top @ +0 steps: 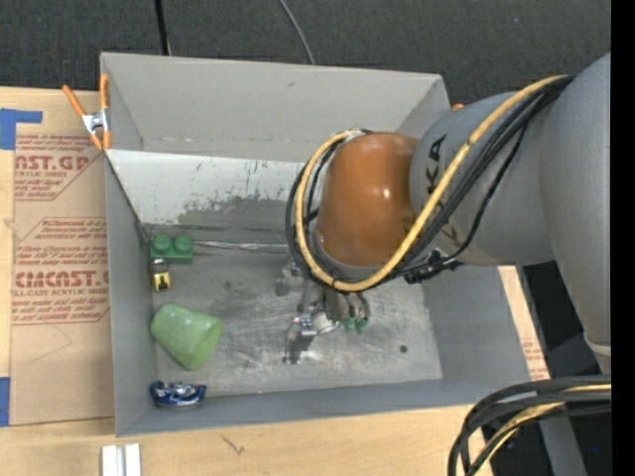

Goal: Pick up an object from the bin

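Orange wrist cover, nearest the lens, hangs above the gripper, which sits low over the floor of the grey bin, well right of a pale green cup. A small dark-green piece lies just beside the gripper, farther from the cup. Nothing shows as held, and I cannot tell whether the jaws are released or clenched. Up-view of the cup lie a yellow bit and a green brick, and down-view a blue thing. By my judgement, grasp and lift both remain.

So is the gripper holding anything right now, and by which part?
Cannot be told. A small dark green thing lies right against the gripper at mid-bin, but no hold on it shows.
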### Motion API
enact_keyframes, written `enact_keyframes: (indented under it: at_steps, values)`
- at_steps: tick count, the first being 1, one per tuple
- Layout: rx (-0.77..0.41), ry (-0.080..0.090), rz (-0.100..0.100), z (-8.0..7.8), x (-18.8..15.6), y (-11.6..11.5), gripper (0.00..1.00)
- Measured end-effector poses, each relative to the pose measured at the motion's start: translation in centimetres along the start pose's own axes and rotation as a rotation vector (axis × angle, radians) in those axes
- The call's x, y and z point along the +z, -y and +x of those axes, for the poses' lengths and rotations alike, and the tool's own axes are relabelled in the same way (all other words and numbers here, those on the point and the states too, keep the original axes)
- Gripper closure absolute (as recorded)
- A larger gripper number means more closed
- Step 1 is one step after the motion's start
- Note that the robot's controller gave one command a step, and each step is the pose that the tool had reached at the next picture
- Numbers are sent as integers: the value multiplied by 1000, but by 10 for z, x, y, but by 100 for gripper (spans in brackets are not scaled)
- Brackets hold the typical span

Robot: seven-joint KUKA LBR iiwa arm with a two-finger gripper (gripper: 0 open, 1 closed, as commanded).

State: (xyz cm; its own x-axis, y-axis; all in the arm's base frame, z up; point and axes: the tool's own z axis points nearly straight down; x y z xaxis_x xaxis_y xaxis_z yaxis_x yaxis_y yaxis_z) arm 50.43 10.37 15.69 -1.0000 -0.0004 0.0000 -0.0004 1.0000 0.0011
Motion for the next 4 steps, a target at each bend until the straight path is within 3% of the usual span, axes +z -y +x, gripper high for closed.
enact_keyframes:
  at_steps: [1,2,3,4]
  values:
    - [-91,9,-2,-17,87,52,0]
    - [-64,6,2,5,85,147,0]
    - [-131,4,0,-29,78,110,0]
    - [-128,4,0,-29,77,112,100]
